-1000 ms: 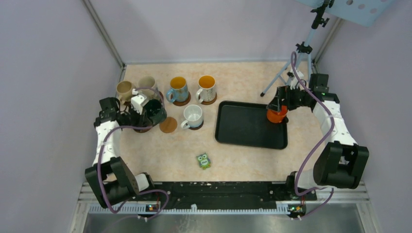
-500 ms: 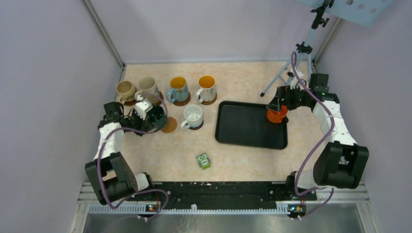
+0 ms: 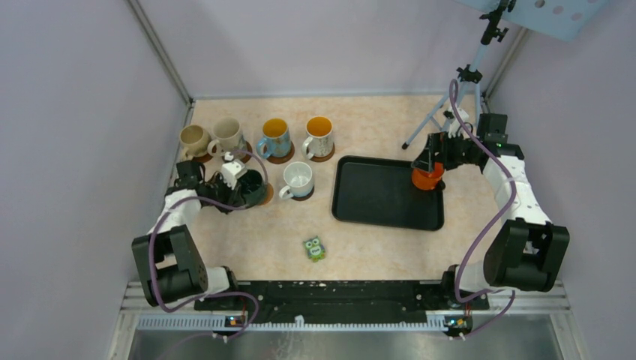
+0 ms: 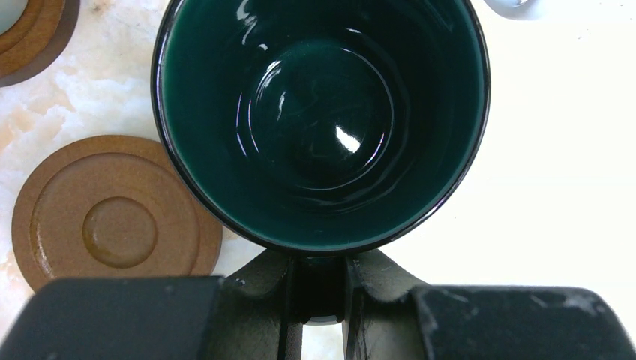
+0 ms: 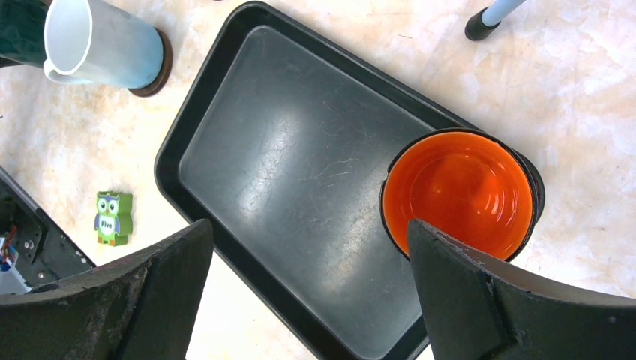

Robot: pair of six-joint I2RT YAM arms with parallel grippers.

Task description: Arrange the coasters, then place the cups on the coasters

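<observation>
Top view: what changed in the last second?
The left claw, shut on the glossy dark green mug, carried it right and toward the bases, partly over the bare round brown ringed coaster, off-centre. Unchanged: the open right claw above the small orange cup, black rectangular tray, other mugs.

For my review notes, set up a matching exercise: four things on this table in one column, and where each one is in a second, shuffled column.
Things:
1. dark green mug
2. orange cup
3. plain white mug
4. owl figure

Places:
A. on the bare tabletop
B. gripped by the left pincer
C. on a dark coaster
D. at a corner of the black tray

Pairs: 1-B, 2-D, 3-C, 4-A
</observation>
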